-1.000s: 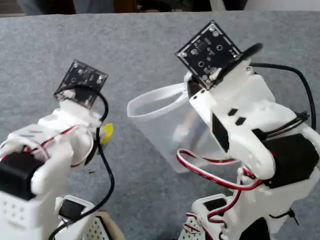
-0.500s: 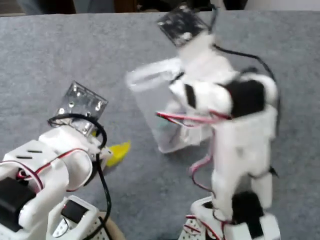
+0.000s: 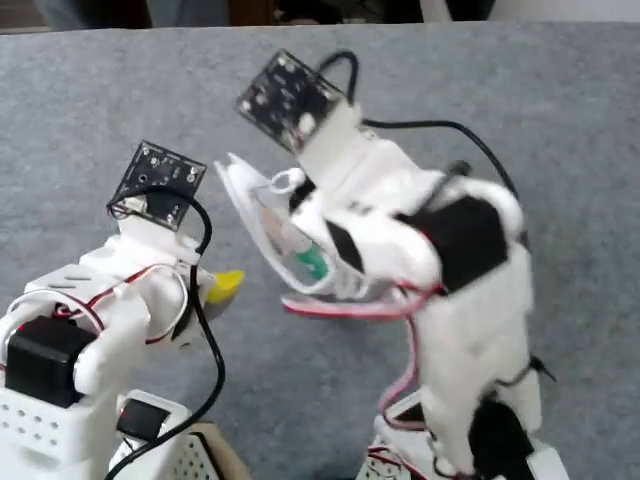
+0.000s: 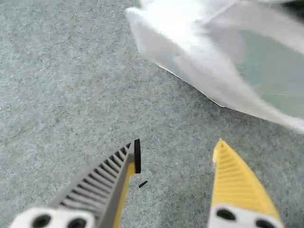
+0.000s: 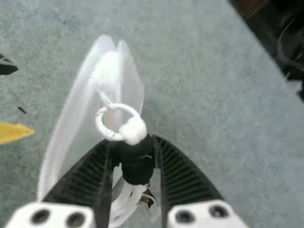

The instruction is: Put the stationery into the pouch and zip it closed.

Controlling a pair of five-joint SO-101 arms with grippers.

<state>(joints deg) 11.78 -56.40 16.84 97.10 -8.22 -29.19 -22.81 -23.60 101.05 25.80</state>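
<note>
The clear plastic pouch (image 3: 262, 212) hangs over the mat, tilted on edge, with something green (image 3: 311, 263) showing through its wall. My right gripper (image 5: 135, 142) is shut on the pouch's zip end, where a black tab (image 5: 137, 164) and a white ring pull (image 5: 116, 124) sit between its fingers. In the high view that gripper (image 3: 296, 196) is at the middle of the mat. My left gripper (image 4: 175, 152) stands open over bare mat, nothing between its fingers, a short way from the pouch (image 4: 223, 61). Its yellow fingertip (image 3: 226, 284) shows beside the pouch's lower edge.
Grey felt mat (image 3: 120, 90) covers the table, with free room at the back and to the far right. A tiny black speck (image 4: 142, 184) lies on the mat under the left gripper. The left gripper's yellow fingertip (image 5: 14, 132) also shows in the right wrist view.
The right arm has swung to the left and turned, carrying the pouch from lying open-mouthed to hanging on edge near the left gripper. The left arm drew back a little, then returned.
</note>
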